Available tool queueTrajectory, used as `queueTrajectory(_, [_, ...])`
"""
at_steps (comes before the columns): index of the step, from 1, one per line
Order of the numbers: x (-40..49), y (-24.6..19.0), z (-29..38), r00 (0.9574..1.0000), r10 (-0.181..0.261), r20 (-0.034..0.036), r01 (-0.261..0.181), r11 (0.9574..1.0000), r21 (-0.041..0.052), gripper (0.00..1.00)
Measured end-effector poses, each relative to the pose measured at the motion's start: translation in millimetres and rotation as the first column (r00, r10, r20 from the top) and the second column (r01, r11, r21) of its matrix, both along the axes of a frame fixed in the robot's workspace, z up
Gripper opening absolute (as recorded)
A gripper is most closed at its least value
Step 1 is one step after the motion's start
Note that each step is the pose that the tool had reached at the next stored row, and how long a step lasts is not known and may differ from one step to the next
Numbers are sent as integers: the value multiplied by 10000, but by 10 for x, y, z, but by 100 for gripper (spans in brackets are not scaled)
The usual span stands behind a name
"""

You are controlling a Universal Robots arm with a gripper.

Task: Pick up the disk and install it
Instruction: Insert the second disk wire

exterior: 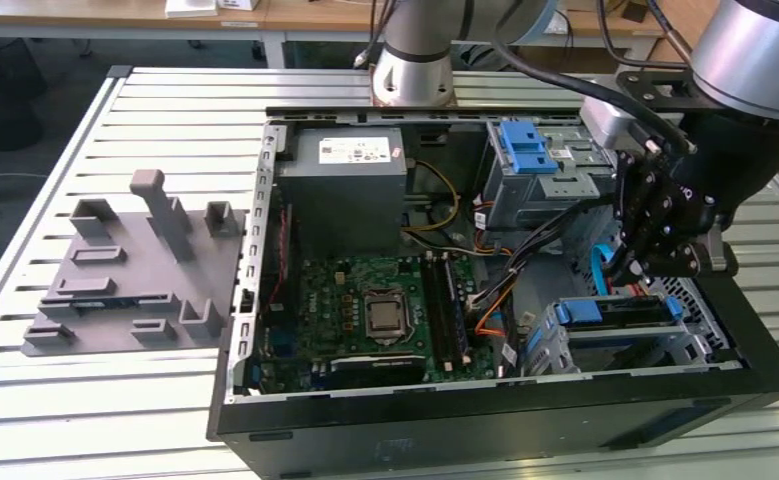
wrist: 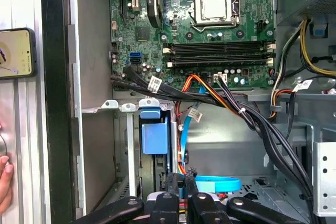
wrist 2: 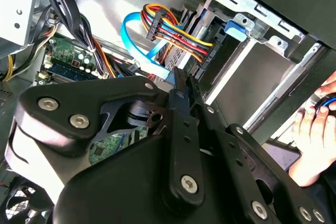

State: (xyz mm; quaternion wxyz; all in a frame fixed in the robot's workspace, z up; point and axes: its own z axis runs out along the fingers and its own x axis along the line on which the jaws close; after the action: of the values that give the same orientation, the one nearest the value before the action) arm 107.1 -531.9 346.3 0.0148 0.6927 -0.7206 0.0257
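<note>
The disk [exterior: 613, 314] sits edge-up in the lower drive bay at the case's front corner, on the exterior view's right. Its blue rail [wrist: 154, 137] shows between the bay's metal guides in the first wrist view, and a blue tab [wrist 2: 237, 29] shows in the second. My gripper [exterior: 640, 268] hangs just above that bay, pointing down, with its black fingers [wrist: 176, 182] nearly closed, most likely on something thin. A light blue flat cable [wrist 2: 140, 45] curls beside the fingertips.
The open case [exterior: 496, 420] lies on a slatted table. Inside are the power supply [exterior: 349, 175], motherboard [exterior: 376, 310], an upper bay with a blue latch [exterior: 529, 150] and cable bundles [wrist: 241, 114]. A grey fixture [exterior: 136, 270] lies at the left. A person's hand [wrist 2: 315, 129] is beside the case.
</note>
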Motion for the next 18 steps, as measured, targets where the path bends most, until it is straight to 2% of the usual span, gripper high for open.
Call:
queueTrajectory(3, [0,-27,-8,10000,0,14,0,10000,12,16])
queueTrajectory(5, [0,-63,-20,10000,0,34,0,10000,75,16])
queueTrajectory(7, [0,-83,-31,10000,5,57,-6,9999,160,16])
queueTrajectory(9, [-1,-105,-43,10000,7,97,-9,9998,208,16])
queueTrajectory(18, [-2,-160,-80,9998,9,205,-13,9998,213,16])
